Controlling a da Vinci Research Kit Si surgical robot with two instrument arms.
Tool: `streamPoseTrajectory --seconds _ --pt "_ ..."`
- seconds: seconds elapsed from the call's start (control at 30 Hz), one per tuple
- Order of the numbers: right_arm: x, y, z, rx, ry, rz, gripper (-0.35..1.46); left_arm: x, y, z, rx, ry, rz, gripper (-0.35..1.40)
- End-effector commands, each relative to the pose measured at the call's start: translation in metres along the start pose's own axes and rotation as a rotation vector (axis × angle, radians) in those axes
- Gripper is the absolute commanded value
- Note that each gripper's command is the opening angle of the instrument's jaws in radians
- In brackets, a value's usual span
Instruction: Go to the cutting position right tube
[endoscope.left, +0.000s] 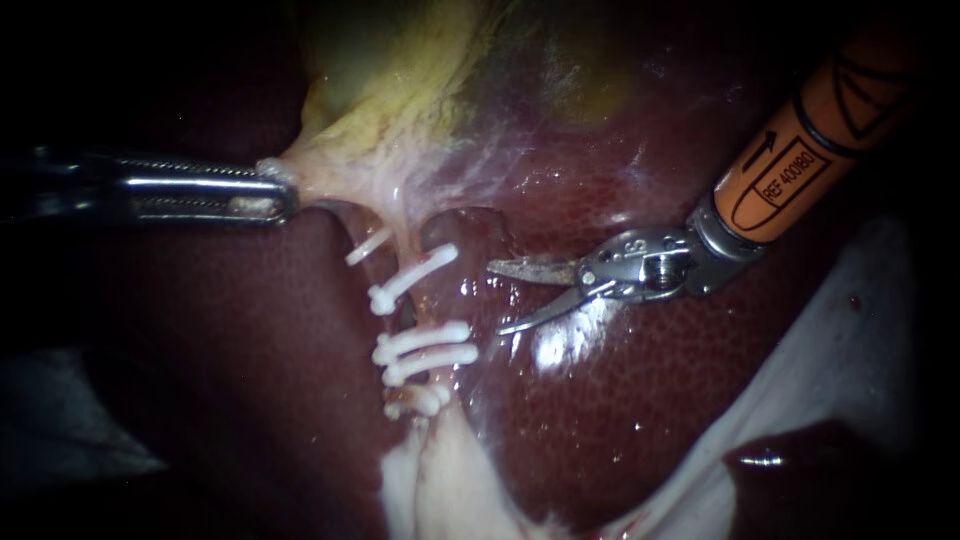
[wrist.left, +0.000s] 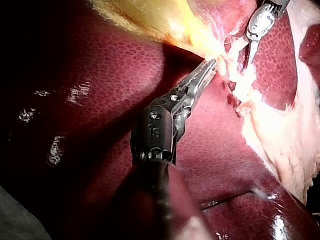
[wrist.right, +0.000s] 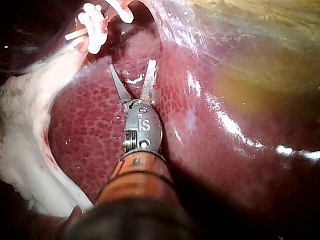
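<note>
approach step: the right instrument (endoscope.left: 497, 297) hangs over the liver (endoscope.left: 620, 400), blades apart and holding nothing, tips just short of the right tube (endoscope.left: 428, 305). the next move, i judge, calls for a short advance that brings the bare stretch between the clips (endoscope.left: 412, 278) between the blades without touching a clip. the left instrument (endoscope.left: 283, 195) is clamped on the gallbladder (endoscope.left: 400, 90) base, holding it taut. the tube looks thin, pale pink and stretched, with a second clipped tube just beside it.
</note>
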Motion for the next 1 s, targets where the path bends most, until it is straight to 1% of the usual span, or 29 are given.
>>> streamPoseTrajectory --seconds 0.03,0.13,0.2,0.33,0.4,0.5,0.6,0.67,0.73,0.83,1.0 --pt "0.0001 -0.0001 -0.0001 -0.001 0.0 0.0 1.32 0.0 0.0 0.0 -0.002 0.0 0.0 -0.35" --pt "0.0007 -0.0009 -0.0008 0.006 0.001 0.001 1.32 0.0 -0.0001 0.0 -0.002 0.0 0.0 -0.35" --pt "0.0013 -0.0017 -0.0015 0.013 0.003 0.032 1.3 0.0 -0.0001 0.0 -0.002 0.0 0.0 -0.35" --pt "0.0032 -0.0039 -0.0029 0.03 0.005 0.076 1.3 -0.0002 -0.0004 -0.0001 0.0 0.0 0.001 -0.35" --pt "0.004 -0.0048 -0.0032 0.037 0.008 0.101 1.32 -0.0003 -0.0006 0.0 0.0 0.0 0.002 -0.35" --pt "0.0053 -0.0062 -0.0034 0.052 0.015 0.125 1.32 -0.0003 -0.0007 0.0 -0.001 0.0 0.002 -0.35" --pt "0.0064 -0.0073 -0.003 0.062 0.014 0.142 1.3 -0.0003 -0.0006 0.0 -0.001 0.0 0.002 -0.35" --pt "0.0069 -0.0077 -0.0024 0.07 0.016 0.153 1.3 -0.0003 -0.0006 0.0 -0.001 0.0 0.002 -0.35" --pt "0.0073 -0.0077 -0.0018 0.07 0.016 0.158 1.3 -0.0003 -0.0006 0.0 0.0 0.0 0.002 -0.35" --pt "0.0077 -0.0072 -0.0007 0.07 0.022 0.18 1.32 -0.0003 -0.0006 0.0 0.0 0.0 0.002 -0.35" --pt "0.0078 -0.0061 0.0009 0.072 0.02 0.21 1.32 -0.0003 -0.0004 0.0 0.0 0.0 0.001 -0.35"
